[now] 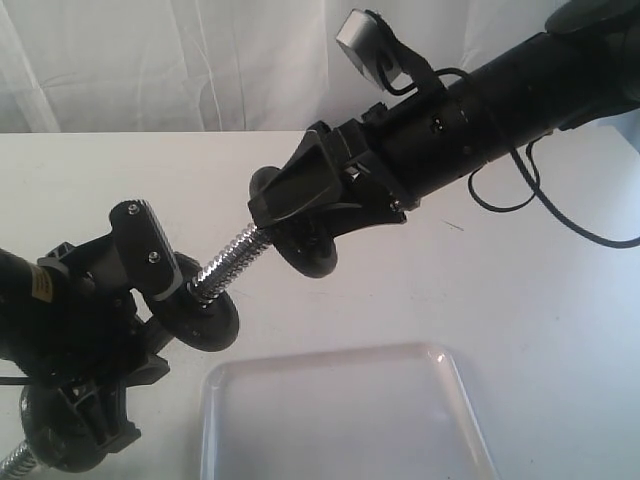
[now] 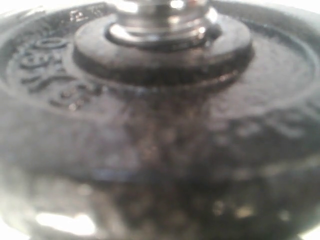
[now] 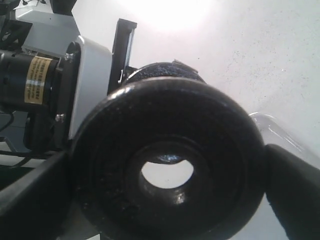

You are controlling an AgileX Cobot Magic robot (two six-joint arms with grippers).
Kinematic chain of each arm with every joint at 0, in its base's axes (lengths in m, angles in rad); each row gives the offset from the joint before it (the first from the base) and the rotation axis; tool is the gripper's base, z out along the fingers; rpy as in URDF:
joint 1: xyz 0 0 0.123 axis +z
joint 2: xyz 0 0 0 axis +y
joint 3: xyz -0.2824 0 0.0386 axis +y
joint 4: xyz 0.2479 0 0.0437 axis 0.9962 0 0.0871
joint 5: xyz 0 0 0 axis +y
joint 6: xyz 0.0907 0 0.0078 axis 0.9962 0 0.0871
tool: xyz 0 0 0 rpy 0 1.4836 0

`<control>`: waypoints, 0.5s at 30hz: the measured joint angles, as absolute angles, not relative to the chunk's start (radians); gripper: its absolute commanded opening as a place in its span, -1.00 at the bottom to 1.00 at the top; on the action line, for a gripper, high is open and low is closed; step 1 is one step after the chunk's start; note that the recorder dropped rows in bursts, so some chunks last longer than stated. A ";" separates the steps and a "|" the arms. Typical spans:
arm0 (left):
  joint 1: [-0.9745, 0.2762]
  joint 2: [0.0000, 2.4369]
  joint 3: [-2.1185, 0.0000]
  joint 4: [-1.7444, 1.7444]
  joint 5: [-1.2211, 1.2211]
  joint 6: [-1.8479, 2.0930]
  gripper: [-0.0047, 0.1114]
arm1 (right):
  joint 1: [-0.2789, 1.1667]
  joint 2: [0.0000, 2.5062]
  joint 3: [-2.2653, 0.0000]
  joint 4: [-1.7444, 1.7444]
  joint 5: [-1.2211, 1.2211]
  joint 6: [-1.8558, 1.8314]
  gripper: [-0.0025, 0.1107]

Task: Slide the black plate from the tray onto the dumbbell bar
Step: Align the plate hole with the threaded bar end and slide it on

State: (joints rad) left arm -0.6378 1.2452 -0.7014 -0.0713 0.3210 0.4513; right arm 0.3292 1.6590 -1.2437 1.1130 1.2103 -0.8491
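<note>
My right gripper [image 1: 295, 232] is shut on the black plate [image 1: 312, 250], holding it by its rim above the table. Both fingers [image 3: 30, 200] flank the plate [image 3: 170, 150] in the right wrist view. The dumbbell bar [image 1: 232, 258] slants up from the lower left, and its threaded end meets the plate's far face. The tip [image 3: 170, 159] shows just inside the upper edge of the central hole. My left gripper [image 1: 135, 320] is shut on the bar's middle, which is hidden. Another black plate [image 1: 205, 315] [image 2: 160, 125] sits on the bar [image 2: 160, 20] close to the left gripper.
The tray [image 1: 340, 410] lies on the white table near the front edge, with nothing in it. A further black disc [image 1: 60, 435] sits at the bar's lower end at the bottom left. A white curtain hangs behind the table.
</note>
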 measured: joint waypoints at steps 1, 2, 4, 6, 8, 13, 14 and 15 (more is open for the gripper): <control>-0.638 1.245 -0.701 -0.071 0.321 0.451 -0.92 | 0.329 1.659 -1.244 1.113 1.210 -0.849 -0.96; -0.638 1.245 -0.701 -0.071 0.321 0.451 -0.92 | 0.329 1.659 -1.244 1.113 1.210 -0.849 -0.96; -0.638 1.245 -0.701 -0.071 0.321 0.451 -0.92 | 0.329 1.659 -1.244 1.117 1.210 -0.851 -0.96; -0.638 1.245 -0.701 -0.071 0.321 0.451 -0.92 | 0.329 1.659 -1.244 1.117 1.210 -0.854 -0.96; -0.638 1.245 -0.701 -0.071 0.321 0.451 -0.92 | 0.329 1.659 -1.244 1.117 1.210 -0.855 -0.96; -0.638 1.245 -0.701 -0.071 0.321 0.451 -0.92 | 0.329 1.659 -1.244 1.124 1.210 -0.860 -0.96; -0.638 1.245 -0.701 -0.071 0.321 0.451 -0.92 | 0.329 1.659 -1.244 1.131 1.210 -0.860 -0.96; -0.638 1.245 -0.701 -0.071 0.321 0.451 -0.92 | 0.329 1.659 -1.244 1.139 1.210 -0.865 -0.96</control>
